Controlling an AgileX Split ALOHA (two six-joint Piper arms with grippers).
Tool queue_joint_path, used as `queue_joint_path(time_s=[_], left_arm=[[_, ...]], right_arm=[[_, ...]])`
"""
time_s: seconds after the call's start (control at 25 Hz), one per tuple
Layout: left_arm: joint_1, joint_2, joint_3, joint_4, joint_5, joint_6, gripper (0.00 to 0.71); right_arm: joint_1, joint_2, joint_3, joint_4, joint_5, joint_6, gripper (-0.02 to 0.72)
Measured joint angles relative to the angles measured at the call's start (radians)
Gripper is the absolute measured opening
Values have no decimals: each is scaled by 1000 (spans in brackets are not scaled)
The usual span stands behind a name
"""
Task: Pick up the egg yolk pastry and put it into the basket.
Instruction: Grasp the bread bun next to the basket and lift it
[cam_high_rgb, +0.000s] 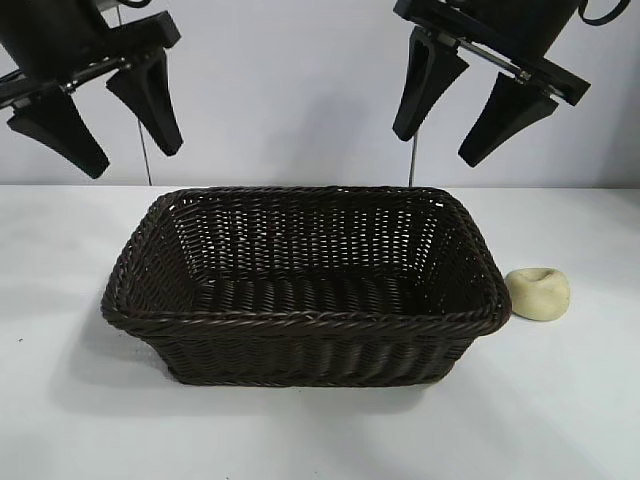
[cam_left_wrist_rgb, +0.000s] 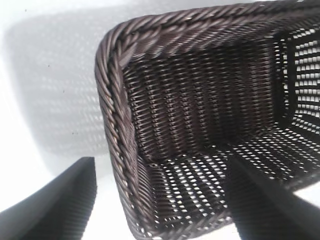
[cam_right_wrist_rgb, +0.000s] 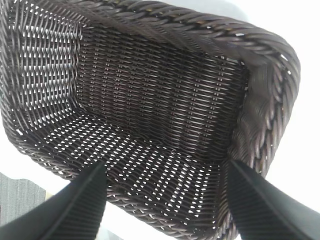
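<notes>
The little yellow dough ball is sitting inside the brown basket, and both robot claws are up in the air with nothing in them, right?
Not quite. The egg yolk pastry sits on the table beside the basket, outside it, as the exterior view shows. The left tool and right tool do hang above, open and holding nothing.

The left wrist view looks steeply down on one corner of the basket (cam_left_wrist_rgb: 165, 125), a dark brown wicker weave with a thick braided rim curving round the corner. Its inner walls slope down to a dark, close-woven floor and let the white table (cam_left_wrist_rgb: 45, 90) show through in small bright gaps. The basket's shadow falls on the table beside it. The left gripper (cam_left_wrist_rgb: 162, 210) hangs above the rim, its two black ribbed fingers (cam_left_wrist_rgb: 65, 205) spread wide with nothing between them.
</notes>
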Motion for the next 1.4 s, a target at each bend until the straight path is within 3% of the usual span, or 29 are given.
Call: queue_joint_path(time_s=[0.28, 0.48, 0.76, 1.4], left_arm=[[0, -58, 13, -96, -21, -22, 522], [0, -74, 114, -209, -101, -9, 522], [0, -74, 215, -466, -198, 137, 522], [0, -74, 215, -433, -186, 161, 522]], right_arm=[[0, 0, 0, 0, 0, 0, 497], [0, 0, 0, 0, 0, 0, 497], [0, 0, 0, 0, 0, 0, 497], [0, 0, 0, 0, 0, 0, 497]])
